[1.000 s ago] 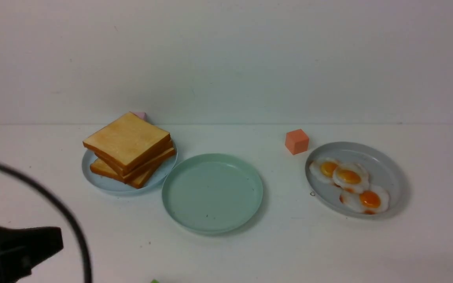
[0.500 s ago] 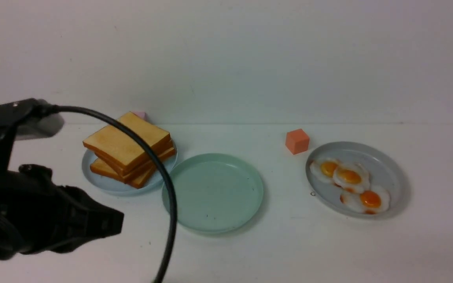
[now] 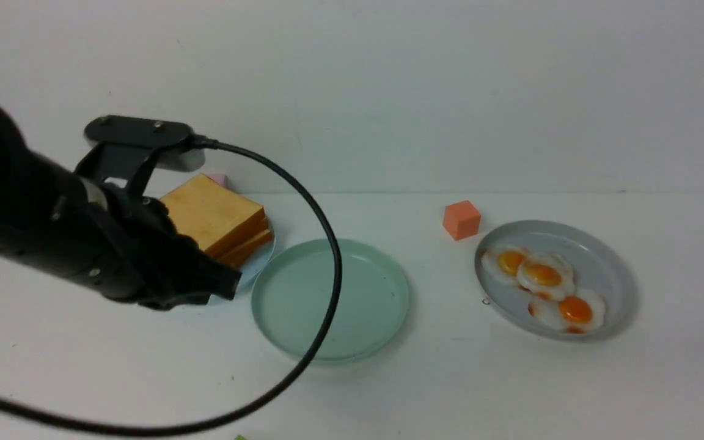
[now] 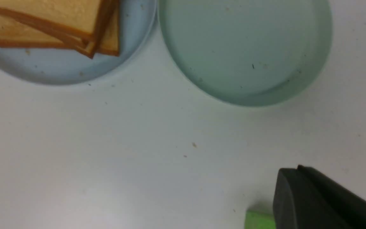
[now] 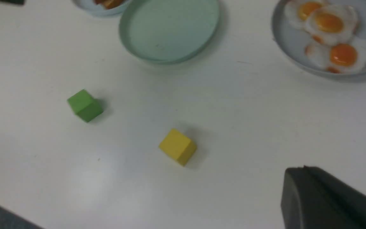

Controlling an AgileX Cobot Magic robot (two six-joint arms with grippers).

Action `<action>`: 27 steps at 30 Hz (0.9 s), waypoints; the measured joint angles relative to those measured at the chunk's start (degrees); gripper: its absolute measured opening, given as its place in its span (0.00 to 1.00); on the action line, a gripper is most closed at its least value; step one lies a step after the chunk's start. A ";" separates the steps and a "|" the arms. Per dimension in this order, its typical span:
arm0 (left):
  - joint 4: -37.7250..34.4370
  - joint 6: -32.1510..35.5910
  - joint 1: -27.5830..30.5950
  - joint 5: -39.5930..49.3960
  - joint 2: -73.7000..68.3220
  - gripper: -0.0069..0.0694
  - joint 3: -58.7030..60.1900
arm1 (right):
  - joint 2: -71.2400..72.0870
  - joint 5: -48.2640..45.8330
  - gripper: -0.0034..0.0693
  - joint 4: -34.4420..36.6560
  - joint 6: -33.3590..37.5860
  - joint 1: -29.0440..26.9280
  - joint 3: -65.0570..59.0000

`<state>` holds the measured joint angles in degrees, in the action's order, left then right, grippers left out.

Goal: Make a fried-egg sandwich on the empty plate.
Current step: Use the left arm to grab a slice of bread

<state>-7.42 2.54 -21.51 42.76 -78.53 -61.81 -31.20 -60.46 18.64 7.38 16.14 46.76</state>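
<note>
The pale mint-green plate (image 3: 364, 293) sits at the table's middle with nothing on it; it also shows in the left wrist view (image 4: 243, 41) and the right wrist view (image 5: 170, 28). No egg sandwich is in view. A stack of toast slices (image 3: 217, 214) lies on a light blue plate (image 3: 260, 253), left of the mint plate. Three fried eggs (image 3: 541, 275) lie on a grey plate (image 3: 602, 263) at the right. My left gripper (image 3: 223, 287) hovers in front of the toast stack, jaws together, empty. My right gripper (image 5: 300, 173) shows only in its wrist view, jaws together, above bare table.
An orange cube (image 3: 461, 220) stands behind the grey plate and a pink cube (image 3: 217, 179) behind the toast. A green cube (image 5: 84, 105) and a yellow cube (image 5: 178, 147) lie near the front edge. The left arm's black cable (image 3: 327, 244) loops over the mint plate.
My left arm has come in from the lower left and reached forward to the right, now covering part of the toast stack. Its cable swung over the mint plate. Plates and food have not moved.
</note>
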 joint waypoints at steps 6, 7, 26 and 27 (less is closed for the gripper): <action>1.11 -0.69 2.58 0.54 -11.89 0.07 -10.51 | -4.05 1.94 0.05 -1.48 0.44 8.90 3.62; 1.11 -0.77 3.10 0.84 -13.16 0.07 -12.12 | -4.20 2.51 0.05 -1.48 0.44 9.53 3.70; 14.60 2.63 7.04 -8.01 -31.61 0.71 -21.60 | -4.24 5.38 0.07 -1.70 0.44 10.57 3.77; 14.61 2.63 7.04 -8.07 -31.87 0.72 -21.60 | -4.24 5.38 0.07 -1.70 0.44 10.57 3.77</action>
<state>7.18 5.17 -14.48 34.69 -110.40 -83.41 -35.44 -55.08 16.93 7.82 26.71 50.53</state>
